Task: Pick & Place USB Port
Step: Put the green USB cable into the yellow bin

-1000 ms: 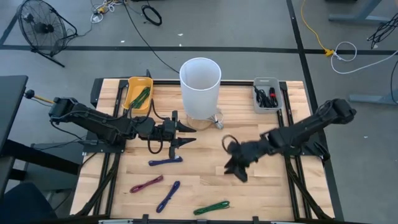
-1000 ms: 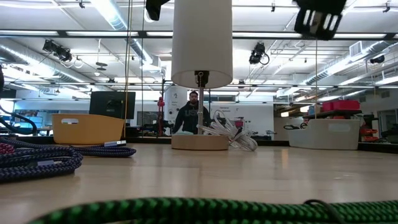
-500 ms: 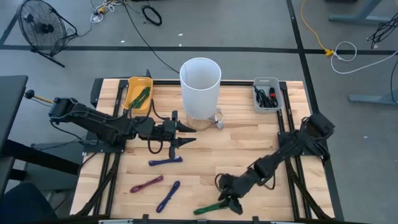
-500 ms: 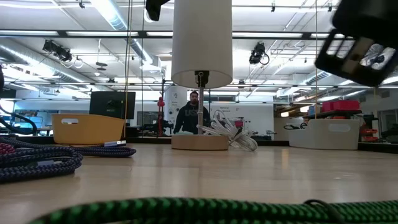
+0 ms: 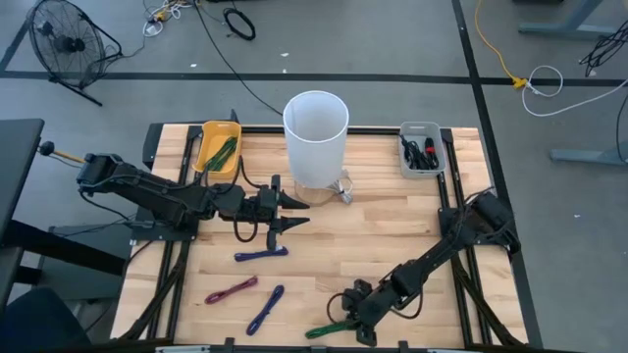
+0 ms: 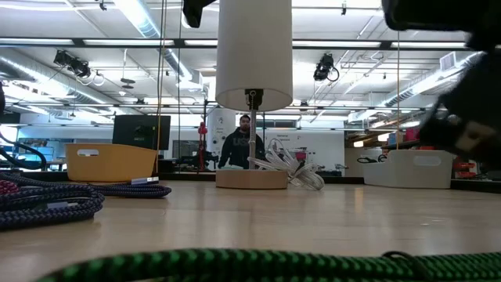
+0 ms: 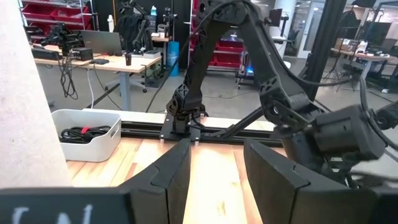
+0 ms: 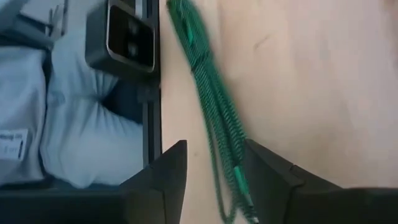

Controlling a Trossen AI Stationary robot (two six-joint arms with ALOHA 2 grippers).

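- Reaching: right gripper [image 5: 359,316] open, empty, over green cable [image 5: 334,327] at table's 6 o'clock edge.
- Centre the bundle between fingers [image 8: 163,180] before closing.
- Left gripper [image 5: 285,213] open, empty, waiting near white cylinder [image 5: 316,137].

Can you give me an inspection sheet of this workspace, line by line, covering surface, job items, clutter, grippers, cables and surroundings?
Surface: wooden table, black frame rails.
Job's things: green cable at the near edge; two blue cables and a magenta cable lie loose.
Clutter: white cylinder on a stand; yellow bin holding a green cable; grey bin holding black cables.
Grippers: left gripper open, beside the cylinder; right gripper open, straddling the green cable.
Cables: cords on the floor.
Surroundings: fan; person behind the table.
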